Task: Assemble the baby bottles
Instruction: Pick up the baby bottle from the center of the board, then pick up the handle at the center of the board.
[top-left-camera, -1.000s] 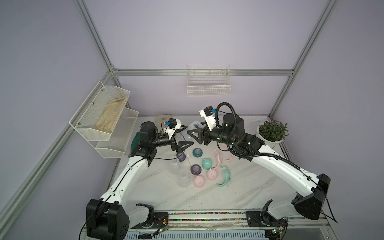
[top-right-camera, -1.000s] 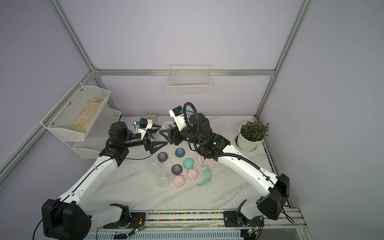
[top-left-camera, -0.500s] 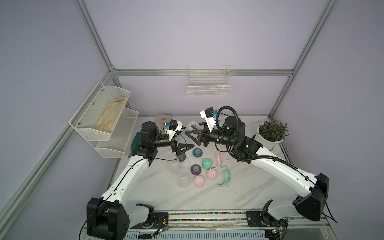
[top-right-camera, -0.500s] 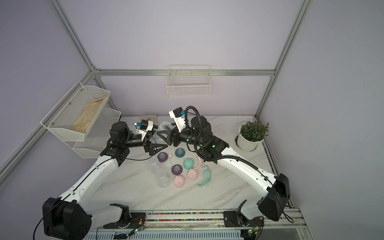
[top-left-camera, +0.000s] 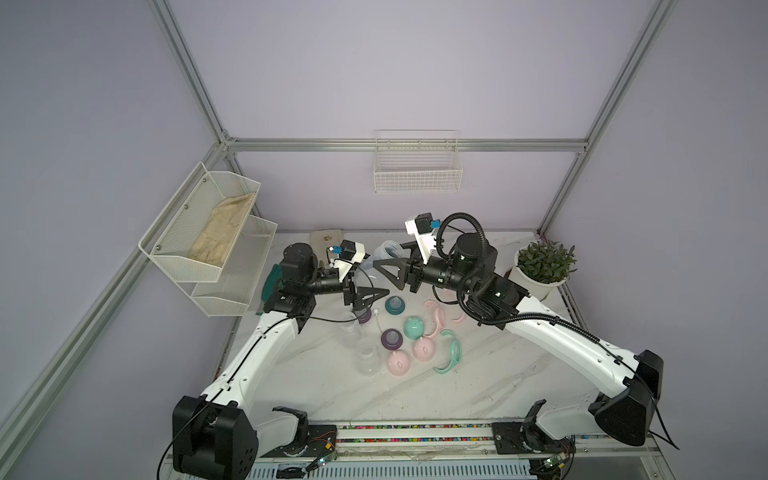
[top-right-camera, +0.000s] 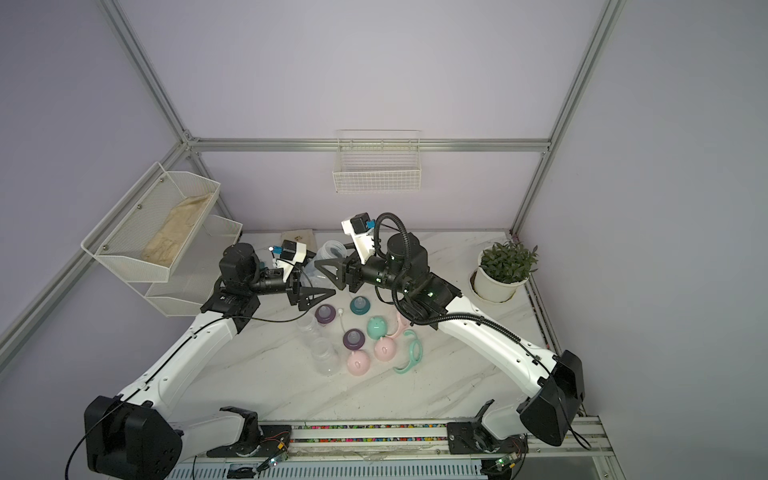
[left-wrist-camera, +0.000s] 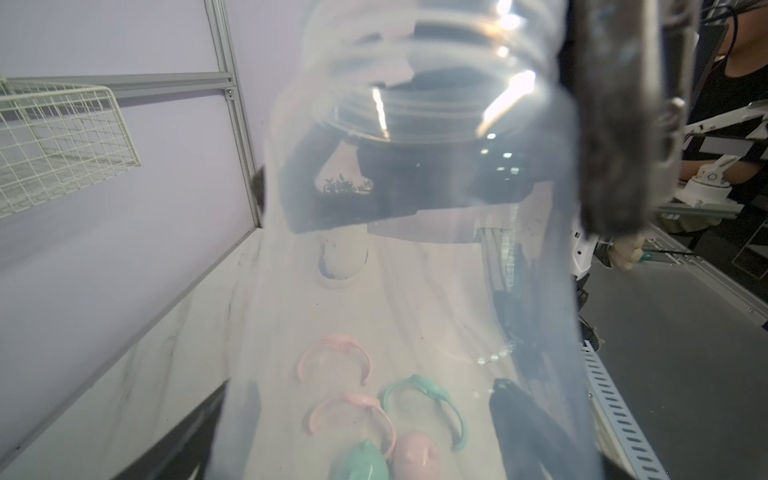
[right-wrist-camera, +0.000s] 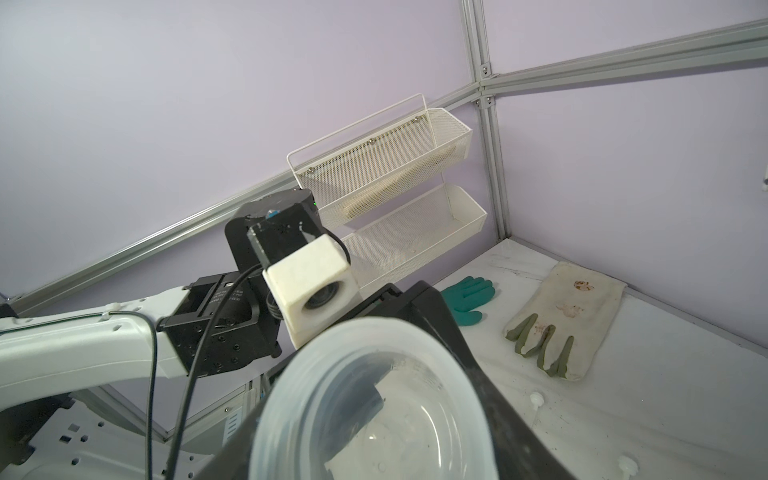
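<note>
One clear baby bottle (top-left-camera: 384, 251) (top-right-camera: 331, 251) hangs in the air, tilted with its mouth up, between the two arms. My right gripper (top-left-camera: 384, 259) (top-right-camera: 330, 255) (right-wrist-camera: 353, 336) is shut on it near the threaded neck, and the open mouth (right-wrist-camera: 374, 415) faces the right wrist camera. My left gripper (top-left-camera: 374, 286) (top-right-camera: 320, 286) (left-wrist-camera: 361, 386) is starting to close round the same bottle's body (left-wrist-camera: 415, 270). On the table lie two more clear bottles (top-left-camera: 348, 328) (top-left-camera: 368, 353), purple collars (top-left-camera: 391, 338), a teal collar (top-left-camera: 395, 304), a mint cap (top-left-camera: 413, 327), pink caps (top-left-camera: 424, 348) and handle rings (top-left-camera: 451, 351).
A potted plant (top-left-camera: 542, 274) stands at the back right. A two-tier mesh shelf (top-left-camera: 208, 232) hangs on the left wall and a wire basket (top-left-camera: 417, 170) on the back wall. A teal glove (right-wrist-camera: 469, 299) and a white glove (right-wrist-camera: 565, 320) lie at the back left.
The two grippers have come together over the back of the table. My left gripper, wide open before, is starting to close round the bottle that the right one holds.
</note>
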